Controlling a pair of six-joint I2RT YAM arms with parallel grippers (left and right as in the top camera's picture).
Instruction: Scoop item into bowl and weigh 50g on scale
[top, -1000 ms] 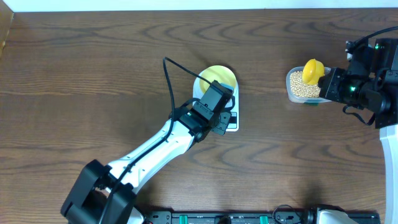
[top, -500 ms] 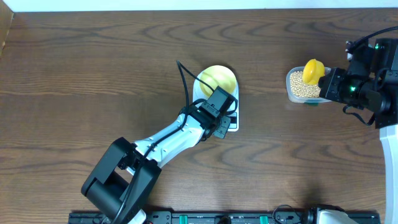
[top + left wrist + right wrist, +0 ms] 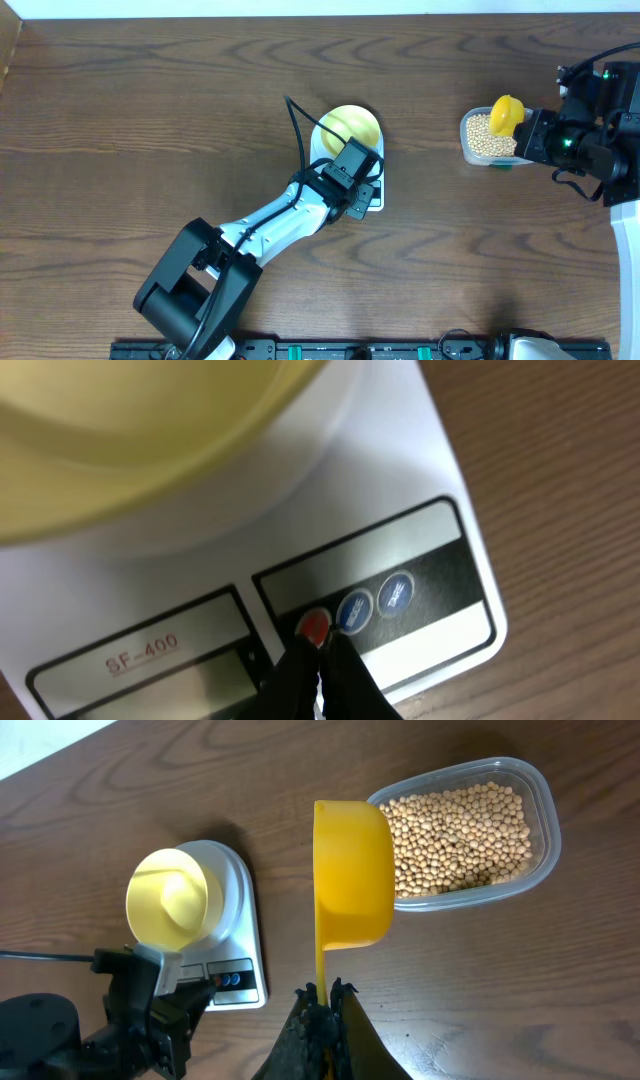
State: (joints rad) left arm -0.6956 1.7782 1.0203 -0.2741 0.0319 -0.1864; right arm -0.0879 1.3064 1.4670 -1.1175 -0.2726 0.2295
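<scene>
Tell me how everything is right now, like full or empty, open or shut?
Bowl: empty, sitting on the scale.
Scale: bowl on its platform, display not readable.
Tub: open, lots of beans inside.
Scoop: held by its handle beside the tub, inside hidden.
Left jaws: shut, tips at the red button.
Right jaws: shut on the scoop's handle.

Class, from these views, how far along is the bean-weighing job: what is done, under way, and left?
Done: the pale yellow bowl sits on the scale. Under way: the left gripper, shut, has its tips at the red button; the right gripper grips the yellow scoop by its handle at the container of beans. Left: the bowl looks empty, so all scooping and weighing.
</scene>
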